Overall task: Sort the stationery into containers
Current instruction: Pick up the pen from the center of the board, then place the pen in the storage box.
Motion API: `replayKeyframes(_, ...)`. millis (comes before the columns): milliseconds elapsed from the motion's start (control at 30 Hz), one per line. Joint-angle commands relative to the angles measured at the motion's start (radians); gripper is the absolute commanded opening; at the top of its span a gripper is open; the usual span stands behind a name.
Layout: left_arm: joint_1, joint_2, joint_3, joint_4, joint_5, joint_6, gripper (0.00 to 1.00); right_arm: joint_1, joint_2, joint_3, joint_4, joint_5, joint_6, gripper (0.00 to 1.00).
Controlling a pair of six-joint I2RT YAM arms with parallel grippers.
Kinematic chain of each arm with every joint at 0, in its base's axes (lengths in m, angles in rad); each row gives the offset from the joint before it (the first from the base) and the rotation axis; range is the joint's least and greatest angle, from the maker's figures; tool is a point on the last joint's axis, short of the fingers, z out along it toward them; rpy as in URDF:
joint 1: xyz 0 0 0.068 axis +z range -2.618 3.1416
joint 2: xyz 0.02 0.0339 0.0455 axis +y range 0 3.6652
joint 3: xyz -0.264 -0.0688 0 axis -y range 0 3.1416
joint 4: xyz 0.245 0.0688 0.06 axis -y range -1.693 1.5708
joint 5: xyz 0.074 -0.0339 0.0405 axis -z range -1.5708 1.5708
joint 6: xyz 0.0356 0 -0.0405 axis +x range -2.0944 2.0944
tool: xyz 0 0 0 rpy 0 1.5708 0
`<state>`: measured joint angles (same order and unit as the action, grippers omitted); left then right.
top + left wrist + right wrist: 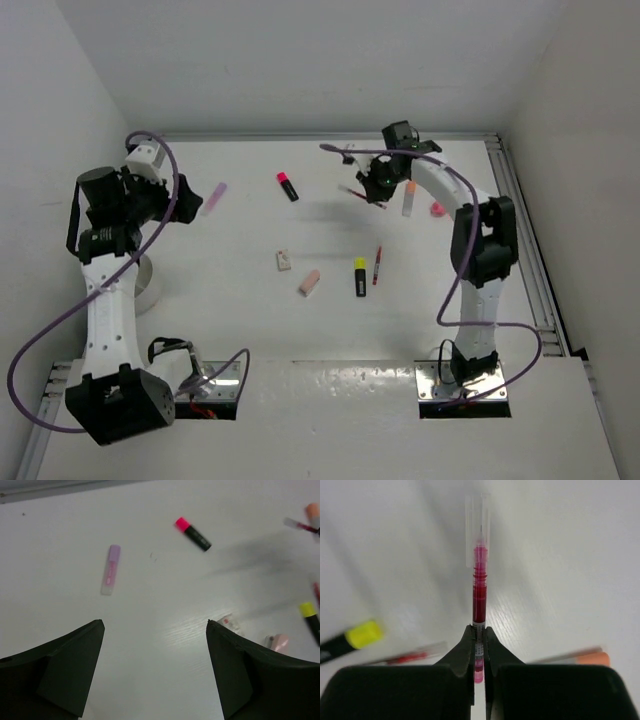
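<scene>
My right gripper (372, 190) (479, 629) is shut on a thin red pen (479, 590) with a clear cap and holds it above the table at the back. My left gripper (188, 204) (155, 622) is open and empty above the table at the left. A lilac-capped marker (213, 198) (110, 570) lies just beyond it. On the table lie a pink-capped highlighter (288, 186) (193, 533), a yellow-capped highlighter (360, 276) (355, 636), a second red pen (378, 265), a whitish eraser (284, 261), a pink eraser (309, 283) and an orange-capped marker (409, 198). The white tub (150, 285) is partly hidden by my left arm. The small pink cup (437, 209) stands beside my right arm.
White walls close the table at the back and sides. A metal rail (520, 230) runs along the right edge. Purple cables (60, 330) hang from both arms.
</scene>
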<state>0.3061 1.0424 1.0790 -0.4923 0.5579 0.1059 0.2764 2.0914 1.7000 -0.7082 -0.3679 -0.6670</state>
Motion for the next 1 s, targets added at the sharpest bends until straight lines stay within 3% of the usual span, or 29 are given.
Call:
replayKeyframes(0,-0.012,-0.074,-0.039,0.171,0.115,-0.208,0.89,0.041,-0.204,0.041,0.038,-0.169,0.254,0.00)
replayKeyframes(167,-0.025,-0.113,-0.077,0.361,0.207,-0.504,0.89,0.118,-0.358,-0.054,0.137,-0.276,0.492,0.00)
replayKeyframes(333,-0.051,-0.091,-0.155,0.590,0.284,-0.831,0.89,0.193,-0.479,-0.163,0.344,-0.301,0.773,0.00)
replayKeyframes(433,-0.071,-0.068,-0.168,0.693,0.295,-0.925,0.90,0.234,-0.488,-0.149,0.384,-0.309,0.848,0.00)
replayKeyframes(633,-0.154,-0.054,-0.159,0.779,0.321,-0.953,0.92,0.302,-0.443,-0.085,0.397,-0.328,0.937,0.00)
replayKeyframes(967,-0.203,-0.035,-0.143,0.739,0.300,-0.899,0.92,0.394,-0.364,-0.013,0.403,-0.338,0.971,0.00)
